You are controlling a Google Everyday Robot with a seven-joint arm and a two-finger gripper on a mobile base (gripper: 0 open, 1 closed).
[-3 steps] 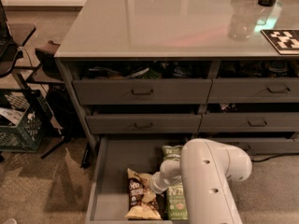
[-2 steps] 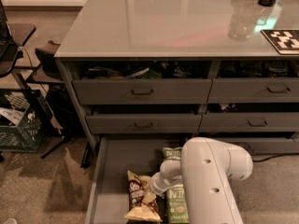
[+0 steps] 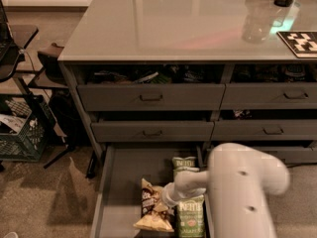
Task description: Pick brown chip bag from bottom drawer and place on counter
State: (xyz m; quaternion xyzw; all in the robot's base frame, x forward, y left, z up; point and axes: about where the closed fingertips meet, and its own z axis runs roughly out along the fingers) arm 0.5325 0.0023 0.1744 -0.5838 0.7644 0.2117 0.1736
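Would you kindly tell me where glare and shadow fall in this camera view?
In the camera view, pale glare streaks and a reddish sheen cross the glossy grey-beige counter; the shallow grey bottom drawer lies dim, with the gripper low inside it holding the crinkly brown-and-tan chip bag.

One brown chip bag (image 3: 152, 209) lies in the one open bottom drawer (image 3: 119, 177), with two green bags (image 3: 190, 217) just right of it. One gripper (image 3: 167, 198) sits low in that drawer, holding the brown bag. Four drawers with handles (image 3: 151, 97) show under the one counter (image 3: 163, 24). At its far right stand one clear glass (image 3: 257, 24) and one checkered tile (image 3: 302, 42). One green crate (image 3: 22, 133) stands at left
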